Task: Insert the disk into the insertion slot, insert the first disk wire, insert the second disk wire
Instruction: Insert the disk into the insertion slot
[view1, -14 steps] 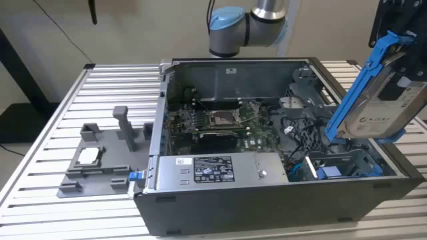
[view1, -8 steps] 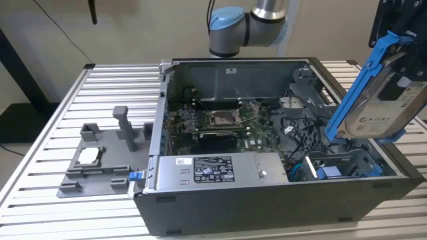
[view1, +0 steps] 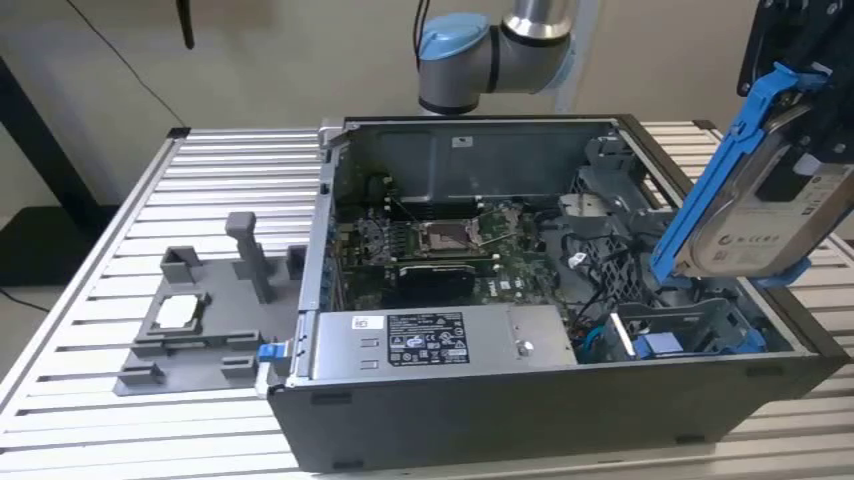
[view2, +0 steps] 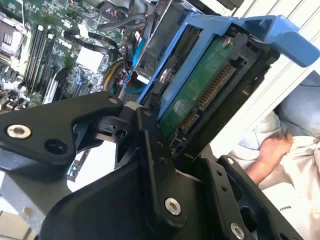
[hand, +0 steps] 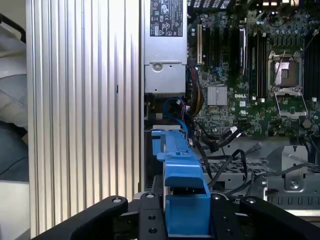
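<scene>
The insertion slot (view1: 683, 335) is seen in the near corner of the computer case (view1: 534, 410), at the exterior view's right, beside the power-supply box (view1: 427, 340). Above it, the disk (view1: 754, 205) is held tilted in the air, with the fingers of the gripper (hand: 186, 217) clamped on its blue carrier. The motherboard (view1: 447, 245) is seen farther back.

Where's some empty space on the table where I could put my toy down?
Bare ribbed table lies behind the grey fixture, beside the computer case on the exterior view's left, and along the front edge before that fixture. Inside the case it is crowded: motherboard, cables, power supply. The claw holds the disk over the case, on that view's right.
</scene>
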